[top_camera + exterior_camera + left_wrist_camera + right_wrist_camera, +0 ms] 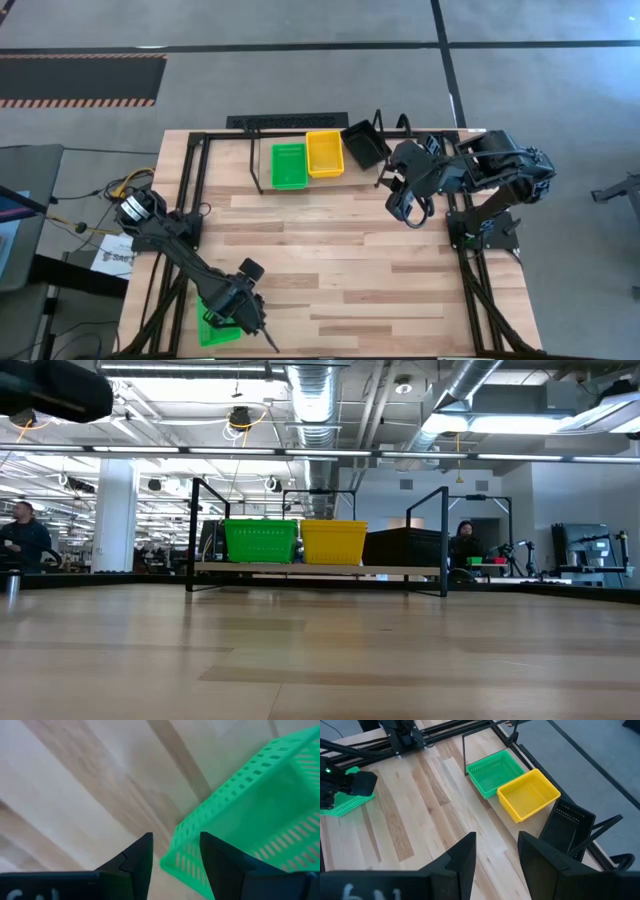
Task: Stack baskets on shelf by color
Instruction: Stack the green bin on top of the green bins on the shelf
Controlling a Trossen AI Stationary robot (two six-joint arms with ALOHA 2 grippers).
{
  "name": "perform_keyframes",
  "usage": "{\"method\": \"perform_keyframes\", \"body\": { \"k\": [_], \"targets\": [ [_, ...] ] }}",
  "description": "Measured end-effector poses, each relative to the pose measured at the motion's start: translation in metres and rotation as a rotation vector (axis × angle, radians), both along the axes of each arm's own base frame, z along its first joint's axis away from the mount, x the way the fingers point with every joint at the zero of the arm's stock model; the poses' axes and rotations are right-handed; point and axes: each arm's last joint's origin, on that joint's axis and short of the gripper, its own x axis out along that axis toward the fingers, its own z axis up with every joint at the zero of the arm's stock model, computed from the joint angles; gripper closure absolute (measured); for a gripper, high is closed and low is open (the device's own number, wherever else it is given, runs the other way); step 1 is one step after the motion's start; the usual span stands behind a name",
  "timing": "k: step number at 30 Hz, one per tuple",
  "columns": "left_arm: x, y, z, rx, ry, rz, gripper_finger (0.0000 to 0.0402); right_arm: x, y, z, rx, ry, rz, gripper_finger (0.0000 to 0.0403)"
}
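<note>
On the shelf (320,569) at the table's far edge, a green basket (289,165) and a yellow basket (325,153) stand side by side. A black basket (363,145) sits askew at the shelf's right end. Another green basket (215,330) rests on the table near the front left corner. My left gripper (252,318) points down over it, open. In the left wrist view one finger is outside this basket's corner (172,860) and one is over its inside. My right gripper (405,208) hangs open and raised at the far right, with nothing between its fingers.
Black frame rails (185,200) run along the table's left and right sides. The wide wooden tabletop (330,250) lies between the shelf and the near green basket. Cables and papers (105,250) lie off the left edge. People show in the room behind.
</note>
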Motion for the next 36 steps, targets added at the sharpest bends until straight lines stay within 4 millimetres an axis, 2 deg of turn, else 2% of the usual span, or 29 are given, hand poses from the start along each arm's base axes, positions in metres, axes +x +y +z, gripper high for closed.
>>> {"method": "perform_keyframes", "body": {
  "k": [12,18,21,25,31,36],
  "targets": [
    [-0.002,0.004,-0.024,-0.059,0.022,-0.081,0.0253,0.000,0.000,0.000,-0.001,0.001,0.002,0.0237],
    [0.000,0.017,-0.042,-0.058,0.025,-0.037,0.0253,0.000,0.000,0.000,0.001,-0.001,0.001,0.0237],
    [0.004,0.026,-0.044,-0.034,0.013,0.009,0.0255,0.000,0.000,0.000,0.001,0.000,0.001,0.0237],
    [0.020,0.044,-0.043,0.016,-0.049,0.181,0.0284,0.000,0.000,0.000,0.001,0.000,0.001,0.0237],
    [0.056,0.079,-0.037,-0.058,-0.158,0.621,0.0387,0.000,0.000,0.000,0.001,0.000,0.001,0.0237],
    [0.076,0.109,-0.036,-0.126,-0.202,1.039,0.0396,0.000,0.000,0.000,0.001,0.000,0.001,0.0237]
  ]
}}
